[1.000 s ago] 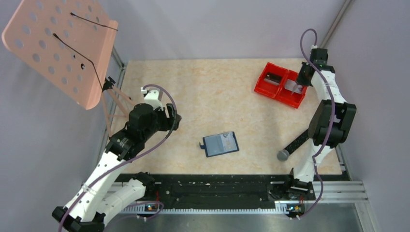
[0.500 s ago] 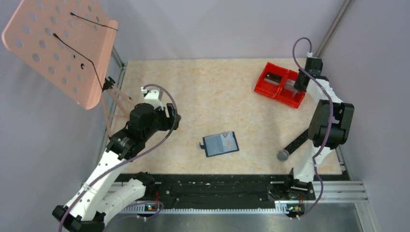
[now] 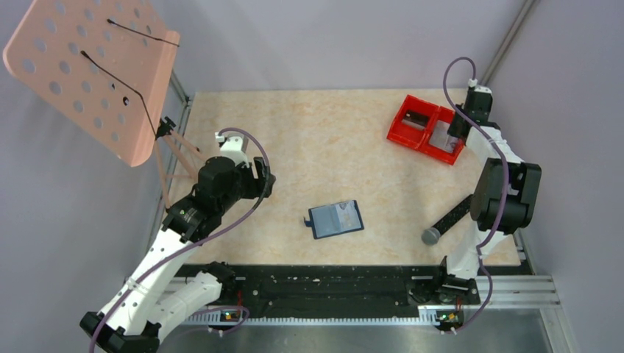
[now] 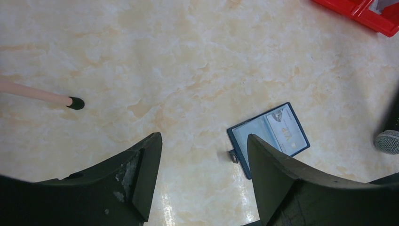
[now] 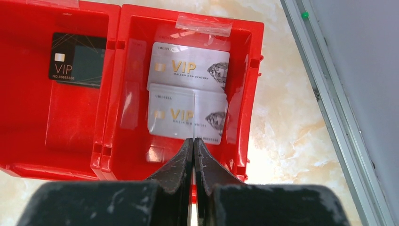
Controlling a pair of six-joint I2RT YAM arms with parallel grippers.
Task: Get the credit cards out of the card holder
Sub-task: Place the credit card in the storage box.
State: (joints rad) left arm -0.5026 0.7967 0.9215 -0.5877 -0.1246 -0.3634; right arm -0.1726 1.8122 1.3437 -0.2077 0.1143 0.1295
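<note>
The card holder (image 3: 335,219) lies open on the table, navy-edged with pale blue-grey inner faces; it also shows in the left wrist view (image 4: 268,136). A pale card (image 4: 286,134) sits in its right pocket. My left gripper (image 4: 203,137) is open and empty, hovering left of the holder. My right gripper (image 5: 194,140) is shut on a thin card (image 5: 194,115) seen edge-on, held above the right compartment of the red bin (image 5: 117,141). Two pale grey cards (image 5: 190,66) lie in that compartment. A black card (image 5: 77,56) lies in the left compartment.
The red two-compartment bin (image 3: 401,132) stands at the far right of the table. A microphone (image 3: 431,236) lies near the right arm's base. A pink perforated stand (image 3: 88,73) leans at the far left, its foot (image 4: 75,102) on the table. A metal rail (image 5: 329,108) borders the right edge.
My right wrist has turned slightly over the bin's right compartment. The left arm and the card holder have not moved.
</note>
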